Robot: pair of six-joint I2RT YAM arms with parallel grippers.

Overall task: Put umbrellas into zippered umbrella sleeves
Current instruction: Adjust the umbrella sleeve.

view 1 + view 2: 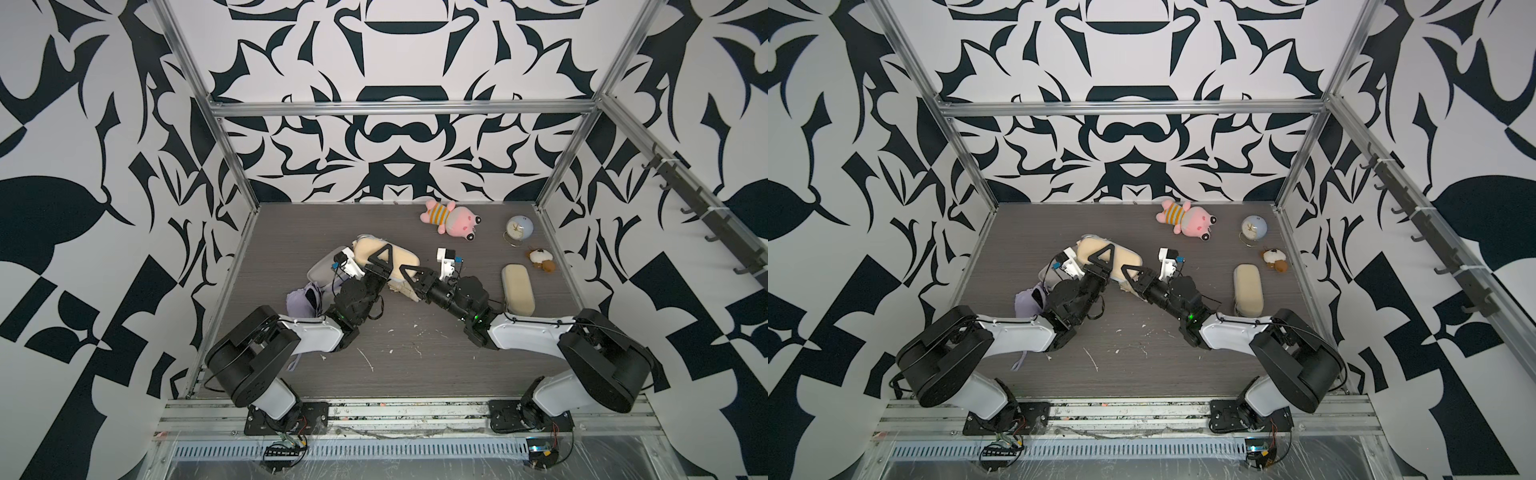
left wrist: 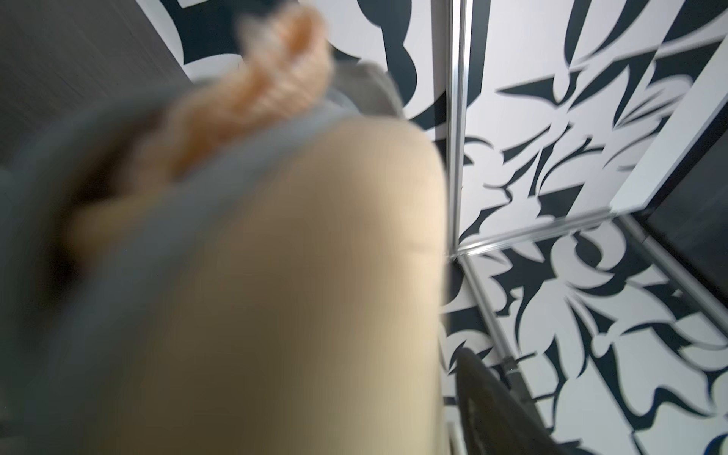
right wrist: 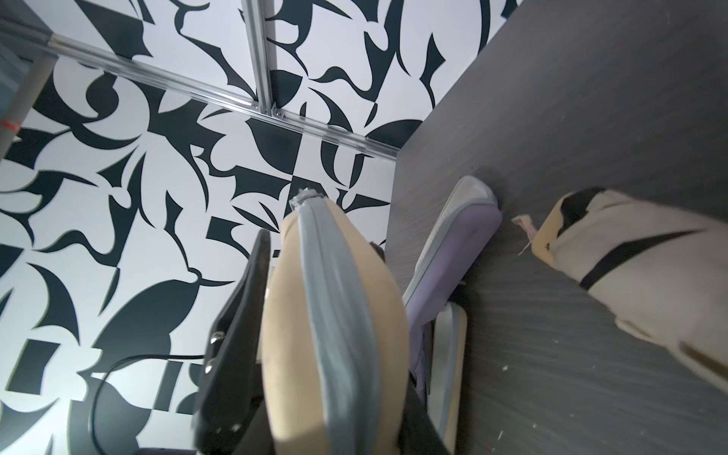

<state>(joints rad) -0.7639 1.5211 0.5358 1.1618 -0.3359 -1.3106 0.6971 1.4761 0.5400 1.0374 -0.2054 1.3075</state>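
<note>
An open beige sleeve [image 1: 405, 258] [image 1: 1127, 257] lies mid-table, its grey zip edge [image 3: 335, 315] facing the right wrist camera. My right gripper [image 1: 407, 274] [image 1: 1128, 275] is shut on the sleeve, with one black finger [image 3: 236, 335] against its side. My left gripper [image 1: 384, 257] [image 1: 1104, 257] stands open around the sleeve's other end. One finger [image 2: 496, 402] is just clear of the blurred beige shell [image 2: 315, 295]. A cream umbrella [image 3: 638, 275] lies by the right gripper. A lavender umbrella [image 1: 305, 300] and an open lavender sleeve [image 1: 322, 269] [image 3: 453, 256] sit left.
A second, closed beige sleeve [image 1: 517, 289] lies at the right. At the back are a pink plush toy [image 1: 451, 220], a small round clock [image 1: 517, 228] and a little brown-and-white plush [image 1: 542, 259]. Metal frame posts and patterned walls border the table [image 1: 415, 353].
</note>
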